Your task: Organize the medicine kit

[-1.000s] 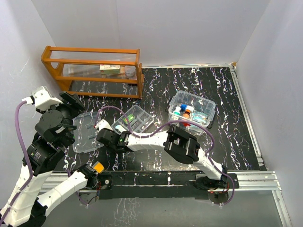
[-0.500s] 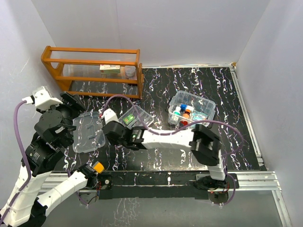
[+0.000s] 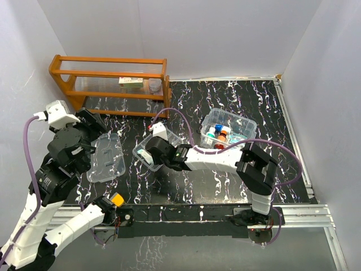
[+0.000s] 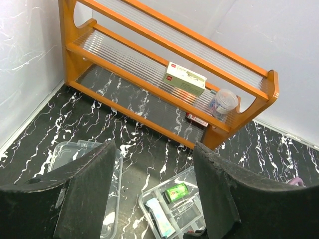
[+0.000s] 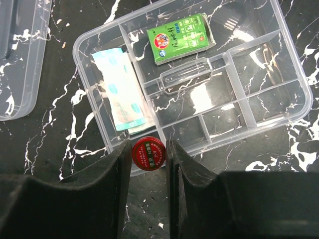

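The clear divided tray insert (image 5: 264, 94) lies on the black marbled table, also seen in the top view (image 3: 163, 138). It holds a green box (image 5: 180, 32) and a pale blue packet (image 5: 119, 89). My right gripper (image 5: 148, 160) is shut on a small round red tin (image 5: 148, 153), held over the tray's near edge. The flat clear lid (image 3: 107, 157) lies left of the tray. The clear box (image 3: 248, 127) with several bottles stands at the right. My left gripper (image 4: 154, 189) is open and empty, high above the lid and the tray.
An orange wooden rack (image 3: 113, 84) stands at the back left. Its shelf carries a white box (image 4: 185, 78) and a small clear cup (image 4: 222, 102). White walls close in the left, back and right sides.
My right gripper has moved right, from low between the lid and the tray to the tray's near edge, with the red tin in it. My left arm has shifted slightly.
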You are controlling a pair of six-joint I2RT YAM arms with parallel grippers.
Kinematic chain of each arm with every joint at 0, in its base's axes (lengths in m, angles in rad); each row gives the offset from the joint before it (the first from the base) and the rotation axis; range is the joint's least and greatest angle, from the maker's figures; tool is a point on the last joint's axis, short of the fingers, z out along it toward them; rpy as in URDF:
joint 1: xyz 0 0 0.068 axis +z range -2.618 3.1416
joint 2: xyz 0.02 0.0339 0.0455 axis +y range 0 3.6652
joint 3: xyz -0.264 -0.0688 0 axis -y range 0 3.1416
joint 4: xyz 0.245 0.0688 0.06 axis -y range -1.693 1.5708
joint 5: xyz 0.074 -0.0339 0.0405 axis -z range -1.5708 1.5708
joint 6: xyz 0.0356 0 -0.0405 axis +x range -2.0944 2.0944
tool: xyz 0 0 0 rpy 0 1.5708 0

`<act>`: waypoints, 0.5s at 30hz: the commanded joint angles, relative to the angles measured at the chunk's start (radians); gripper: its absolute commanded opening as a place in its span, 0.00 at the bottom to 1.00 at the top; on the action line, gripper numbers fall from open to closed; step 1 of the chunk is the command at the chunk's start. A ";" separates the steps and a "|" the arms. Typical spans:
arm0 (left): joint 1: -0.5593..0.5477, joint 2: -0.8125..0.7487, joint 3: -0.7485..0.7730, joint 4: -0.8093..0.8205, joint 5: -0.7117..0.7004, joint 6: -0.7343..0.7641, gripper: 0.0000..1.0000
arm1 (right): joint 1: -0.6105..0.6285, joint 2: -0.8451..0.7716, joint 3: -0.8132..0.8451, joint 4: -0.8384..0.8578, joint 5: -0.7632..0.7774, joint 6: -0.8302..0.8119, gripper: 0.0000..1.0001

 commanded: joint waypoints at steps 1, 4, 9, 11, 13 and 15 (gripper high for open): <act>0.004 0.017 0.004 -0.015 0.011 -0.008 0.62 | 0.001 -0.009 0.001 0.047 0.008 0.038 0.29; 0.003 0.022 0.001 -0.009 0.010 -0.004 0.62 | -0.007 0.009 -0.004 0.046 0.022 0.029 0.29; 0.003 0.036 0.004 -0.007 0.003 0.008 0.63 | -0.013 0.028 -0.005 0.040 0.030 0.034 0.28; 0.003 0.039 0.004 -0.005 0.004 0.010 0.63 | -0.015 0.032 -0.010 0.040 0.041 0.038 0.28; 0.003 0.042 0.002 -0.004 0.004 0.010 0.63 | -0.021 0.037 -0.015 0.040 0.041 0.039 0.28; 0.004 0.044 0.001 -0.003 0.006 0.011 0.63 | -0.027 0.042 -0.017 0.040 0.045 0.042 0.28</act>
